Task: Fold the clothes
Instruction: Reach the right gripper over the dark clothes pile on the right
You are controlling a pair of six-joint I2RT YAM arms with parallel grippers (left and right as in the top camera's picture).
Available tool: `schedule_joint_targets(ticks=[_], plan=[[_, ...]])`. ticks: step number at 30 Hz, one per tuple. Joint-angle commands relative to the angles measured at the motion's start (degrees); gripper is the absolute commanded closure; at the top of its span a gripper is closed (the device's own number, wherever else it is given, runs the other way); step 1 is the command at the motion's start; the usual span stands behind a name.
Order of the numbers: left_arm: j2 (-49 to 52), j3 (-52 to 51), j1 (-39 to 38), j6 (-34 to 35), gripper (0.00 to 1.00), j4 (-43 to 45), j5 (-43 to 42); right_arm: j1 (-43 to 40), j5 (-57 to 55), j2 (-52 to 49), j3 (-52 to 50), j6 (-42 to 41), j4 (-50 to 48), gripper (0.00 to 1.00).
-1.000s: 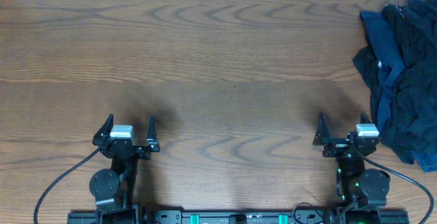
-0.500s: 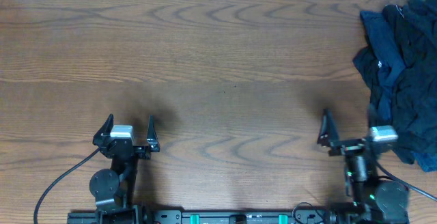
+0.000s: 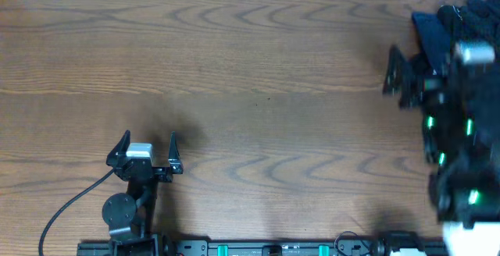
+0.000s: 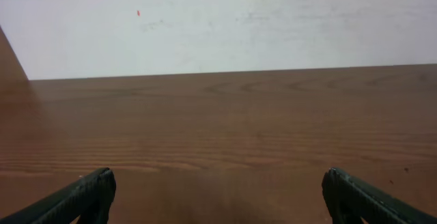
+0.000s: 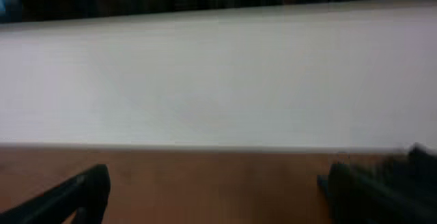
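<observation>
The clothes (image 3: 427, 28) are a heap of dark navy and black fabric at the table's far right edge, largely covered by my raised right arm in the overhead view. My right gripper (image 3: 417, 80) is open and empty, hanging over the heap's left edge. In the blurred right wrist view its fingers (image 5: 215, 186) are spread wide, with dark fabric (image 5: 425, 161) by the right finger. My left gripper (image 3: 148, 137) is open and empty near the front left; its wrist view shows spread fingers (image 4: 218, 183) over bare wood.
The brown wooden table (image 3: 258, 76) stretches left of the heap. A white wall (image 4: 225, 19) runs along the far edge. A black cable (image 3: 66, 209) trails from the left arm's wrist at the front.
My right arm has lifted from the front right and swung back towards the clothes heap, now covering much of it. The left arm has not moved.
</observation>
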State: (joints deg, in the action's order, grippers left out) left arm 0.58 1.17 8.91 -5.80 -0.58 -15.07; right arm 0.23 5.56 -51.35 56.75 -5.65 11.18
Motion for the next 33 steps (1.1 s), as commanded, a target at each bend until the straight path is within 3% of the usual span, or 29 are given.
schedule_joint_targets(ticks=[1,6,12,22,27,33], plan=[[-0.4,-0.9,0.2,0.5,0.02,-2.0,-1.4,-2.4,-0.4,-10.0,13.1,0.6,8.9,0.01],[-0.4,-0.9,0.2,0.5,0.02,-2.0,-1.4,-8.9,-0.4,-25.0,31.2,4.3,24.0,0.01],[-0.4,-0.9,0.2,0.5,0.02,-2.0,-1.4,-17.2,-2.0,-37.9,42.1,8.1,30.4,0.01],[-0.4,-0.9,0.2,0.5,0.02,-2.0,-1.4,-23.3,-3.5,-46.5,42.6,10.2,28.7,0.01],[-0.4,-0.9,0.2,0.5,0.02,-2.0,-1.4,-23.3,-9.7,-49.4,42.5,12.5,25.5,0.11],[-0.4,-0.9,0.2,0.5,0.02,-2.0,-1.4,-24.3,-12.9,-54.6,43.0,16.1,18.8,0.03]])
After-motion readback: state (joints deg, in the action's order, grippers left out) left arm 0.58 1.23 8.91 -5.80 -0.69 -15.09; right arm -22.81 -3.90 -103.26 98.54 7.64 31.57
